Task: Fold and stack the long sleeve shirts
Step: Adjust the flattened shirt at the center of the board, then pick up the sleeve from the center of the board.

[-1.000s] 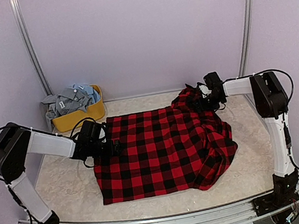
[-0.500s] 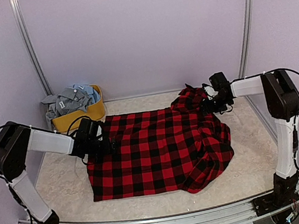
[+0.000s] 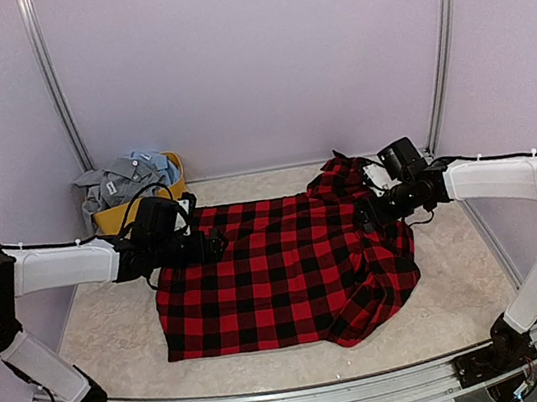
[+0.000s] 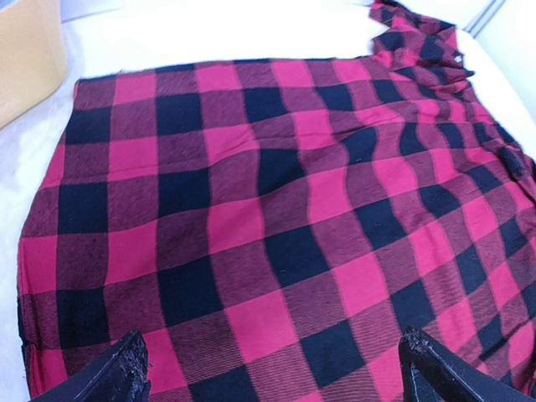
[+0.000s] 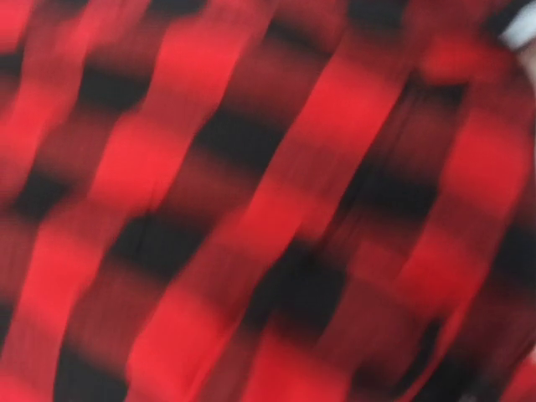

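The red-and-black check flannel shirt (image 3: 289,269) lies spread on the table, flat on the left and bunched along its right side. It fills the left wrist view (image 4: 276,193) and, blurred, the right wrist view (image 5: 268,201). My left gripper (image 3: 209,246) hovers over the shirt's back left part, jaws wide open and empty; its fingertips (image 4: 130,364) frame flat cloth. My right gripper (image 3: 366,215) hovers over the bunched right part; its fingers are hidden in the blur. Grey and pale blue shirts (image 3: 127,178) lie piled in the yellow tub.
The yellow tub (image 3: 173,201) stands at the back left, close behind my left arm; its wall shows in the left wrist view (image 4: 25,50). Metal frame posts (image 3: 55,91) rise at the back corners. Pale padded table surface (image 3: 116,330) surrounds the shirt.
The flannel slid left earlier and now lies still. My left gripper has risen from the shirt's left edge. My right gripper has come forward and up from the back right corner.
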Action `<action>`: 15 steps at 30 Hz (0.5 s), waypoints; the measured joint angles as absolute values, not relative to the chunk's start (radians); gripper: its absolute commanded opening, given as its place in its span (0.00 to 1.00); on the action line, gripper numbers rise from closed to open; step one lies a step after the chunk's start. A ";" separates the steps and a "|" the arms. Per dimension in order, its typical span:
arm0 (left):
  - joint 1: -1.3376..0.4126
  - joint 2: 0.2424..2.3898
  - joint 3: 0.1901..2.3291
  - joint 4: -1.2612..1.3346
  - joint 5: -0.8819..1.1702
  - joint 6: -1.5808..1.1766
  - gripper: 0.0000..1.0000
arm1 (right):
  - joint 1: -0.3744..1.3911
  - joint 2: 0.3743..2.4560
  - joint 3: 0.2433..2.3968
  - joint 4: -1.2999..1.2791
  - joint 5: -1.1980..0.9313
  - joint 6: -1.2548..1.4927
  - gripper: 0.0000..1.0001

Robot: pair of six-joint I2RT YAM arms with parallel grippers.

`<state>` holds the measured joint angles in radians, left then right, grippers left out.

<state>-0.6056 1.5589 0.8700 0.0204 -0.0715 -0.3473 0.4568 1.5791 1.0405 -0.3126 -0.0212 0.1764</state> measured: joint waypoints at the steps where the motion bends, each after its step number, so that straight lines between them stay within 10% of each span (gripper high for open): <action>1: -0.614 1.549 0.870 0.020 -0.074 -0.349 0.99 | 0.463 1.577 1.031 -0.321 -0.021 0.179 0.95; 9: -0.686 1.512 0.879 0.014 -0.100 -0.355 0.99 | 0.516 1.534 0.900 -0.403 -0.030 0.262 0.75; 15: -0.712 1.512 0.884 0.012 -0.117 -0.358 0.99 | 0.516 1.533 0.855 -0.410 -0.054 0.276 0.17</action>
